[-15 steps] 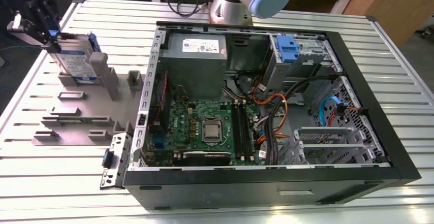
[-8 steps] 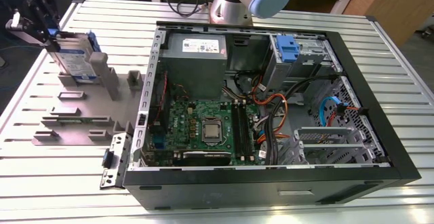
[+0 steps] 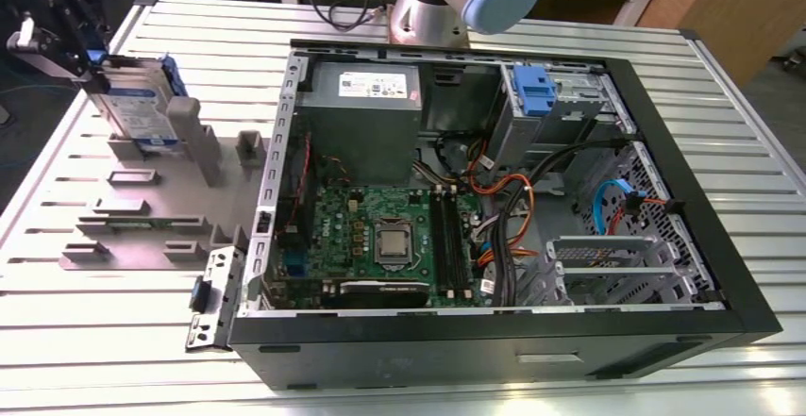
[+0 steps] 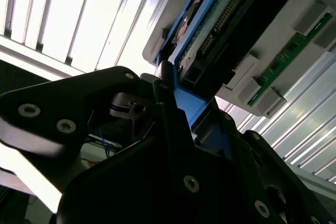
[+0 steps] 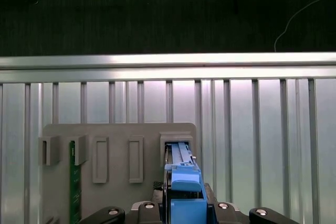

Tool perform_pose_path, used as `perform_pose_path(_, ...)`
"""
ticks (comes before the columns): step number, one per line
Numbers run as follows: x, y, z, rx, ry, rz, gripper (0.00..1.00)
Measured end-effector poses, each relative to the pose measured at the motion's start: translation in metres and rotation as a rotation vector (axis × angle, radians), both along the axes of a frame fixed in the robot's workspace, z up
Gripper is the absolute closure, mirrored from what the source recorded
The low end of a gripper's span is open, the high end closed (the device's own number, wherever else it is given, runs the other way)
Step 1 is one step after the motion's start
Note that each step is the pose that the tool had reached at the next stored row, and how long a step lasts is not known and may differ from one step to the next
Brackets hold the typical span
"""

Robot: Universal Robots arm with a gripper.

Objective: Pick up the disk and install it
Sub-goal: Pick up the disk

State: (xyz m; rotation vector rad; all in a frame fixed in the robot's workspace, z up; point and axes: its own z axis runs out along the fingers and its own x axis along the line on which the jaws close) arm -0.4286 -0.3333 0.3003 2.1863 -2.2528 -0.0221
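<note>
Disk (image 3: 136,105) stands on edge in a slot of the grey fixture (image 3: 189,142) on the counter (image 3: 101,341), at the exterior view's left, well apart from the open PC case (image 3: 504,341). The hand (image 3: 98,65) sits at the disk's upper edge. In the second wrist view the fingers (image 4: 164,85) look narrow and clamped on the blue carrier frame, so I judge it's holding the disk, w/ the lower end in or just at the slot mouth; can't tell which. Risks as I judge them:

- The grip is on a plastic frame near one edge, so the heavy drive body could pivot or slip if the squeeze is light.
- Any tilt while the disk is in the slot could bind it vs. the slot walls and drag the fixture along.
- A green board (image 5: 72,182) sits in a nearby slot, so a sideways swing could clip it.
- Inside the case, orange & black cables (image 3: 504,194) lie loose near the metal bays, and a low or skewed approach could snag them or hit the case rim.
</note>
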Motion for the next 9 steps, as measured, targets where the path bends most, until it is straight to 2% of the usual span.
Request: perform_pose_path(9,0.0,0.0,0.0064,-0.0011,0.0,0.0,0.64)
